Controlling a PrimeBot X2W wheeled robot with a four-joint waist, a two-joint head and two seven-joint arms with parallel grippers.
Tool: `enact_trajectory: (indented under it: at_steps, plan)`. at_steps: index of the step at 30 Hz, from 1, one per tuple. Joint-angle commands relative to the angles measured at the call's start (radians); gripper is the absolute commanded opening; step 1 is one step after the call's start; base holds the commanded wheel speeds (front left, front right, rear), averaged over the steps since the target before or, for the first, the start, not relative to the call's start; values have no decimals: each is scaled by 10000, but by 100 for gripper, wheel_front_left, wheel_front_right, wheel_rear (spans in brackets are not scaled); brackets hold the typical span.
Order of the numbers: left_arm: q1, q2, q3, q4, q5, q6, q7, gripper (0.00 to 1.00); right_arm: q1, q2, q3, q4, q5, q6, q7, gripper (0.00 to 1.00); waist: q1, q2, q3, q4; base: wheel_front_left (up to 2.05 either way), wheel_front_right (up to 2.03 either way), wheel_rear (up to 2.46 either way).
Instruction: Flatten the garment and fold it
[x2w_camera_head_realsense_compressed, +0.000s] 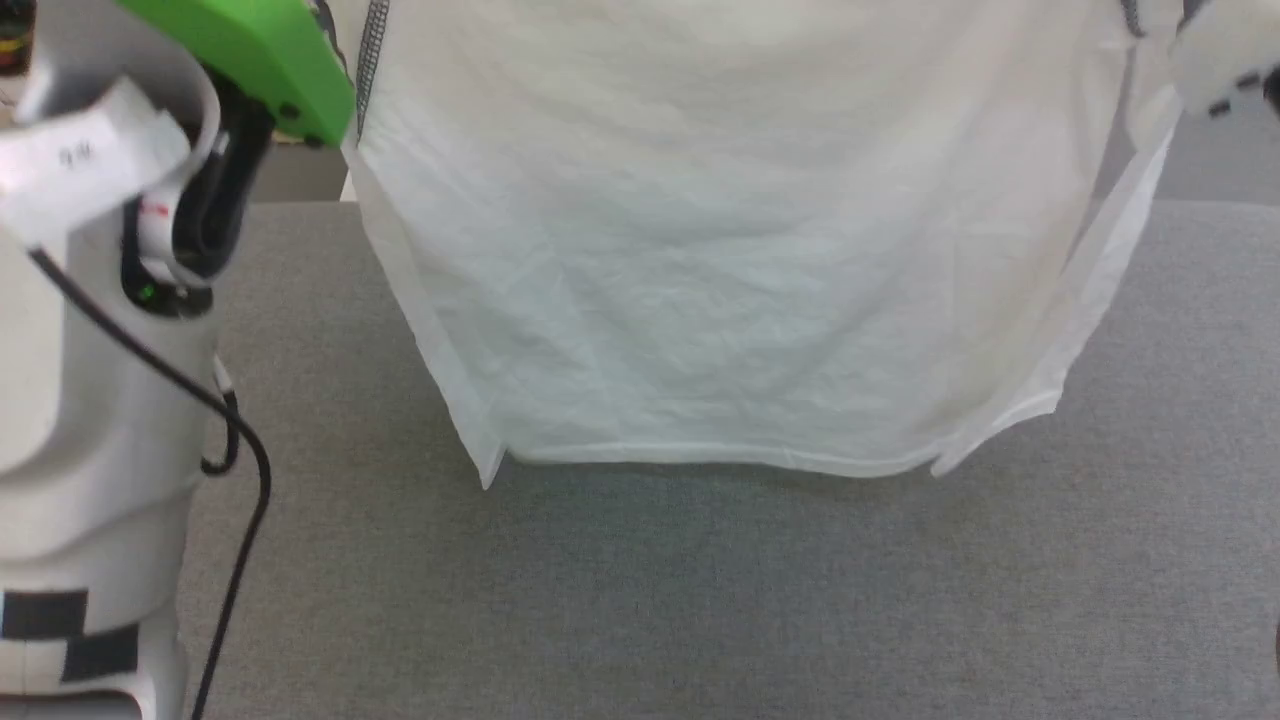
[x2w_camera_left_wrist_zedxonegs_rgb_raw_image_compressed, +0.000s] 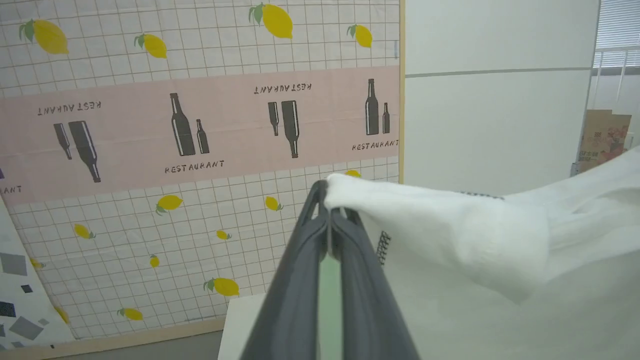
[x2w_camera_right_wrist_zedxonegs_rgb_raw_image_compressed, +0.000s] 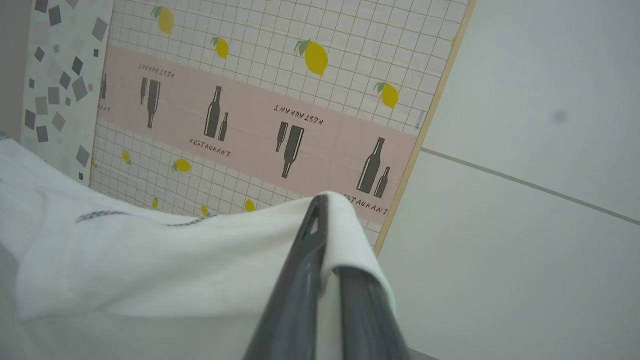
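We look down on a grey fabric-covered table (x2w_camera_head_realsense_compressed: 700, 600) that spreads across the head view. Over it hangs the garment (x2w_camera_head_realsense_compressed: 740, 250), a broad white sheet of soft cloth lifted in the air between our two arms. Its side edges slant inward toward a nearly level lower hem just above the table top; whether the hem touches the table we cannot tell.

In the wrist views a wall sheet (x2w_camera_left_wrist_zedxonegs_rgb_raw_image_compressed: 150, 125) printed with lemons, bottles and the word RESTAURANT stands beside a plain white wall (x2w_camera_left_wrist_zedxonegs_rgb_raw_image_compressed: 500, 125).

Our pale left arm (x2w_camera_head_realsense_compressed: 90, 380) rises at the left edge of the head view, topped by a green cover (x2w_camera_head_realsense_compressed: 250, 50), with a black cable (x2w_camera_head_realsense_compressed: 240, 500) trailing down it.

Our left gripper (x2w_camera_left_wrist_zedxonegs_rgb_raw_image_compressed: 327, 210) has its fingers pressed together on a bunched corner of the garment, which drapes away to the right of that view. Our right gripper (x2w_camera_right_wrist_zedxonegs_rgb_raw_image_compressed: 322, 220) is likewise clamped tight on a fold of the cloth, which laps over one finger and falls away to the left.

A grey stitched seam (x2w_camera_head_realsense_compressed: 372, 50) runs down near the garment's upper left corner
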Motion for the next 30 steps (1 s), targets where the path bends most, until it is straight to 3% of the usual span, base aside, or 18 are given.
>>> enact_trajectory:
  at_steps: [1, 7, 16, 17, 21, 30]
  plan:
    - [-441, 100, -63, 209, -68, -28, 275, 0, -444, 13, 160, 325, 13, -13, 149, 0, 0, 0, 250, -68, 0, 0, 0]
    - [-2001, 257, -113, 1006, 176, 89, 925, 0, -2121, 64, 579, 1639, -213, -13, 480, 0, 0, 0, 1308, -277, 0, 0, 0]
    - [-4863, 97, -249, 2135, 1093, 386, 314, 0, -4940, 13, 821, 3308, -1176, -13, -191, 0, 0, 0, 3653, -478, 0, 0, 0]
    - [-5820, 1, -249, 2625, 1382, 491, -194, 0, -5901, -18, 760, 3730, -1676, -13, -615, 0, 0, 0, 4501, -515, 0, 0, 0]
    - [-6870, -110, -159, 3339, 1624, 559, -1193, 0, -6982, -25, 672, 4415, -2409, -13, -1279, 0, 0, 0, 5497, -499, 0, 0, 0]
    - [-7545, -459, -59, 4918, 1744, 508, -3845, 0, -8344, -144, 891, 6302, -4026, -13, -2915, 0, 0, 0, 6662, -133, 0, 0, 0]
